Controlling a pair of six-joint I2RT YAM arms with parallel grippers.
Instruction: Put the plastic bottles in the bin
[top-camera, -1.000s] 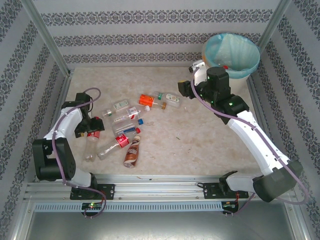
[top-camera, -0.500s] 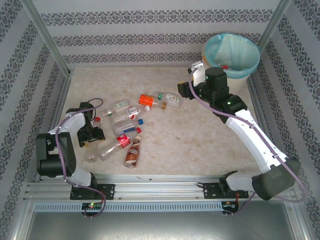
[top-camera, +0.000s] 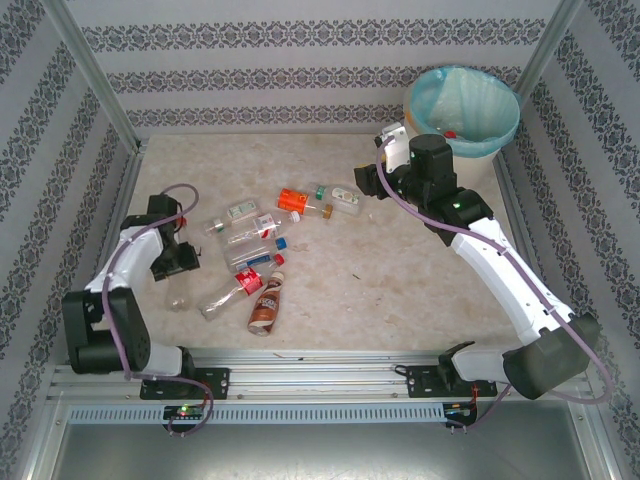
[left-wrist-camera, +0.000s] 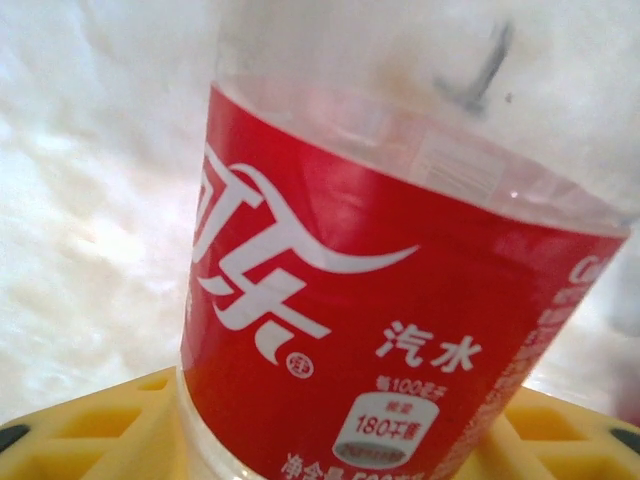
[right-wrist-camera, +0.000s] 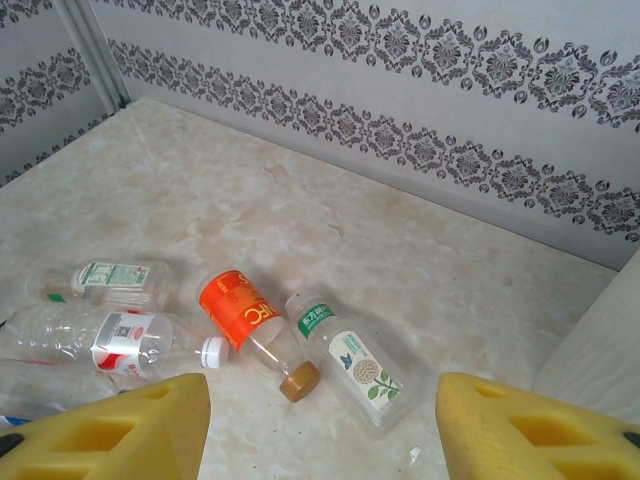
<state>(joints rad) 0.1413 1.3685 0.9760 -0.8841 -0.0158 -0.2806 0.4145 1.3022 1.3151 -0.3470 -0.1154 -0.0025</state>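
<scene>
The left tool (top-camera: 175, 258) sits low near the left edge of the counter (top-camera: 390, 290), with a red-labelled cola bottle (left-wrist-camera: 370, 340) between its yellow pads (left-wrist-camera: 90, 425). The pads flank the label on both sides, but I cannot tell whether they have actually bitten. The right tool (right-wrist-camera: 320, 420) hangs released and empty above the far middle of the counter. Just beneath it lie a green-labelled bottle (right-wrist-camera: 350, 362) and, beside that, an orange-labelled one (right-wrist-camera: 238, 310).

The other bottles are scattered left of the counter's centre, among them a brown one (top-camera: 265, 305) nearest the near edge. All of these lie on their sides. The bin (top-camera: 415, 100) stands in the far right corner.

The bottles look empty, so they should be very light. Their thin clear walls will likely dent or buckle under a hard squeeze. Being round, they will probably roll away from a nudge, and the glossy labels may be slick.

The best hold is probably across the straight labelled barrel at mid-length, with the pads square to the bottle's axis. The neck is narrow, and the shoulder tapers enough that a bottle could squirt out. A moderate squeeze should be enough.

The cola bottle also has to travel almost the full diagonal to the bin, so its hold needs to be centred.
</scene>
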